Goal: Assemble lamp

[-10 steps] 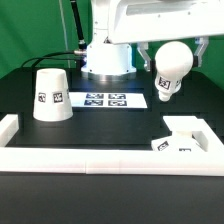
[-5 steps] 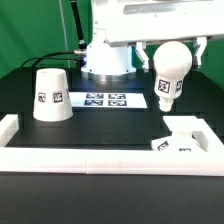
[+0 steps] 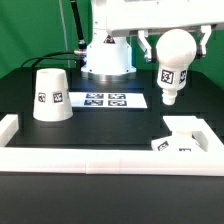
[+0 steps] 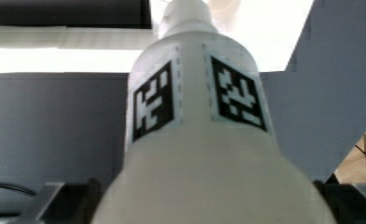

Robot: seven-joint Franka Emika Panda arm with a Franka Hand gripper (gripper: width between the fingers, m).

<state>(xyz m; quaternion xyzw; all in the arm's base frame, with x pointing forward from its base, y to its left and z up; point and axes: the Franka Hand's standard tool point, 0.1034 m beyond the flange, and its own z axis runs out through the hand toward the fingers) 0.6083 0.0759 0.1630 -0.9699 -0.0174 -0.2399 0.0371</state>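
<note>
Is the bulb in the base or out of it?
Out. The gripper holds the bulb in the air, stem down, while the base sits apart on the table.

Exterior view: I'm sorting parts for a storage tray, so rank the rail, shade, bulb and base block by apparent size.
1. The rail: clearly largest.
2. The shade and bulb: about alike, unranked.
3. The base block: slightly smaller, but near the camera, so unsure.

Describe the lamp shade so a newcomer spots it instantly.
On the black table, find the marker board; the shade stands just off its end, toward the exterior view's left. It is the only tapered cup, wide end down; the bulb hangs in the tool, the base is a square block.
</note>
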